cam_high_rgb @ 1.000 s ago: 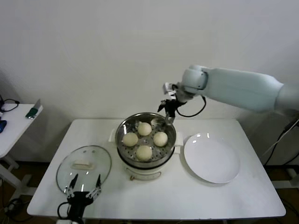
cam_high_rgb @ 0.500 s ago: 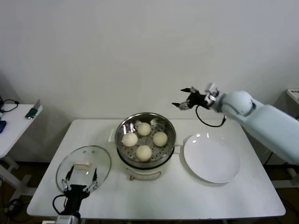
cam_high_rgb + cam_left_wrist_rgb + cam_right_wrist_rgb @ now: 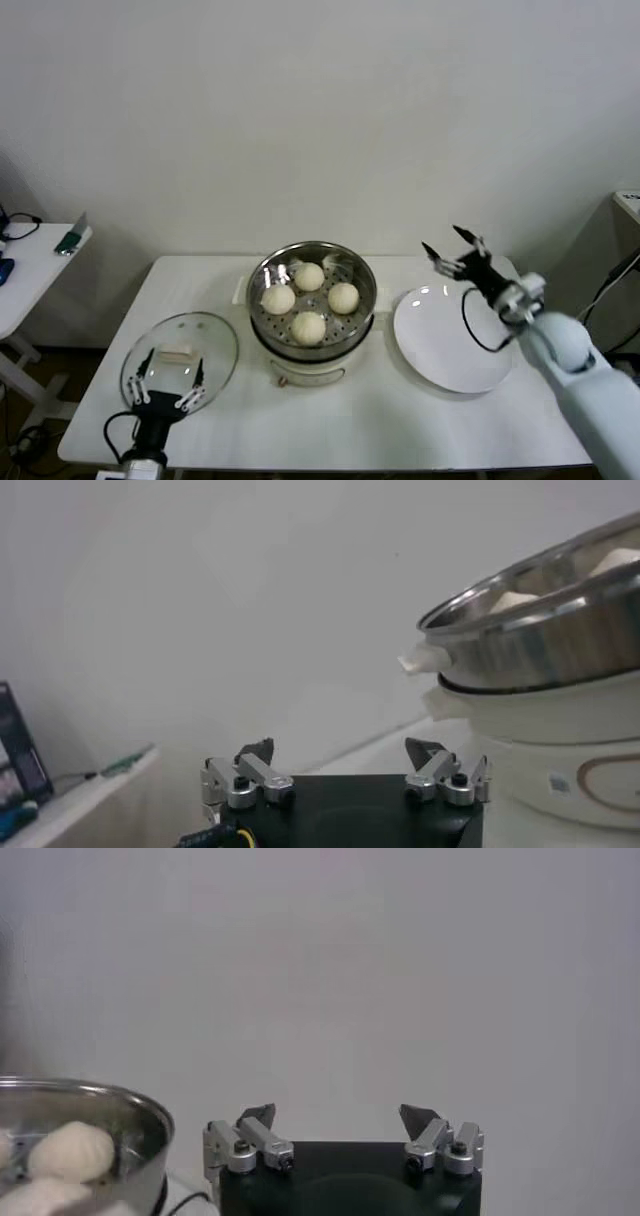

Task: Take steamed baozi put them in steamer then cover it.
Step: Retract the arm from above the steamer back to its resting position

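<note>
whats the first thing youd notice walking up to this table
The shiny steamer at the table's middle, uncovered, with four steamed baozi sitting in it. Its glass cover lies flat on the table toward the robot's left, with the open left gripper at its near edge. On the other side an empty white plate sits beside the steamer, and the open right gripper hangs above the plate's far edge.

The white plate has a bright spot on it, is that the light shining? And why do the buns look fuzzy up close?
Head view: yes, the plate shows glare near its far rim, and the steamer wall gleams too. Right wrist view: the baozi sit near the edge and look soft, out of focus.
</note>
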You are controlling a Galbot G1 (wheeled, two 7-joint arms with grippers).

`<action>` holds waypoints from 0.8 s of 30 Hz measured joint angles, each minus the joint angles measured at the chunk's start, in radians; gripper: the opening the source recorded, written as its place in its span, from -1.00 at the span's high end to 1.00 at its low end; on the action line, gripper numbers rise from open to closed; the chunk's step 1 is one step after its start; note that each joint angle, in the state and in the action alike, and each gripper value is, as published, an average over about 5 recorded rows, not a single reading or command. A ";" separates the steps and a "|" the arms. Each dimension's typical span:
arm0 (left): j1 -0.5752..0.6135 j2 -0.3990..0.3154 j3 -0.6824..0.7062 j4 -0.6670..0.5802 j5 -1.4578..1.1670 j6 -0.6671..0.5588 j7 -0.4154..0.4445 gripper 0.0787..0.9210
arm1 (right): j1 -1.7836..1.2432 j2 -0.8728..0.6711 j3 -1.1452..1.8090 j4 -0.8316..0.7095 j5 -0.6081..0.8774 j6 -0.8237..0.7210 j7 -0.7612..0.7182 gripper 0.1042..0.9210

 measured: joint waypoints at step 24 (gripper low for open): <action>-0.061 0.124 -0.002 0.253 0.709 -0.016 -0.340 -0.77 | -0.585 0.368 0.273 0.079 -0.170 0.340 0.034 -0.76</action>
